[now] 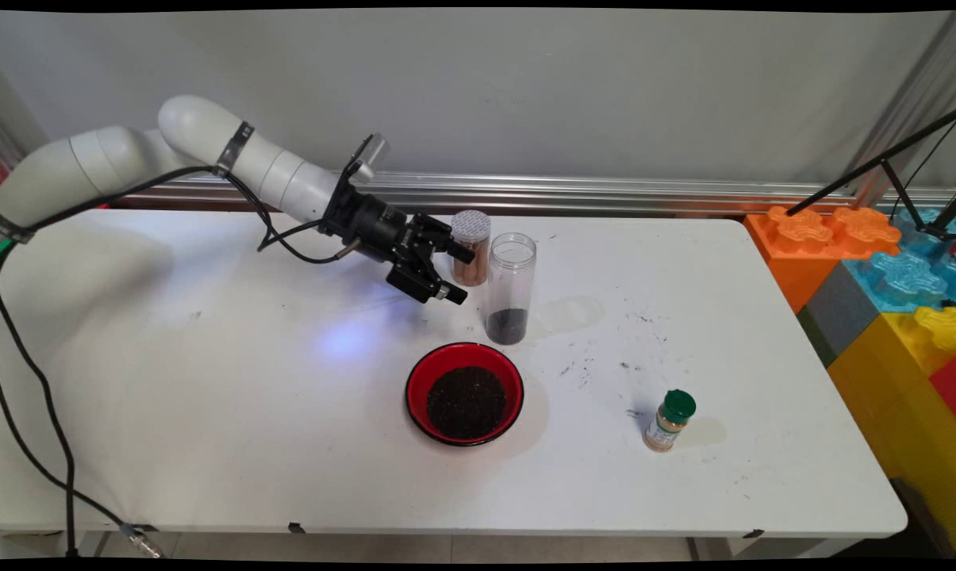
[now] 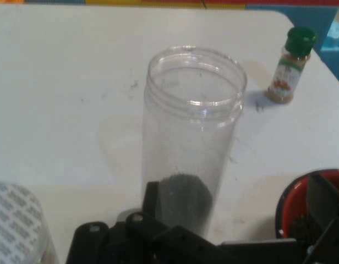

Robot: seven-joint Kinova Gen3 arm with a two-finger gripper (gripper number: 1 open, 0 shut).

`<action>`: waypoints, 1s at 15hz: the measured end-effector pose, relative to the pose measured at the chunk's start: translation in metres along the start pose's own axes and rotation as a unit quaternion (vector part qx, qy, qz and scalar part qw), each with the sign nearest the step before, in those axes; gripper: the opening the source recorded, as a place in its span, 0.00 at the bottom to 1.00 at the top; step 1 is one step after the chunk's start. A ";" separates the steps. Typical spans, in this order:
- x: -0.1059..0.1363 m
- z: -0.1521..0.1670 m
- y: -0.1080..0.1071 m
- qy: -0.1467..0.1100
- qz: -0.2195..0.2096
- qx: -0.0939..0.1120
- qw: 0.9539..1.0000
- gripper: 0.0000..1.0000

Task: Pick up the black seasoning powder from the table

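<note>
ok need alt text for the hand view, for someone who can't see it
An open-topped clear jar with dark grains at its bottom stands on the white table just ahead of the open gripper. A green-capped spice bottle stands beyond it, a red bowl shows at right, and a patterned jar lid at lower left.

The open jar (image 1: 511, 287) is standing behind the bowl (image 1: 464, 393), the lidded jar (image 1: 470, 247) sitting behind-left. The spice bottle (image 1: 669, 420) is standing well right of the bowl.
</note>
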 end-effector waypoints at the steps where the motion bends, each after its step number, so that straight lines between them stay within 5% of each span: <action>1: -0.002 0.002 0.000 0.009 0.005 0.002 1.000 1.00; 15: -0.019 0.034 -0.002 0.088 0.026 0.023 0.996 1.00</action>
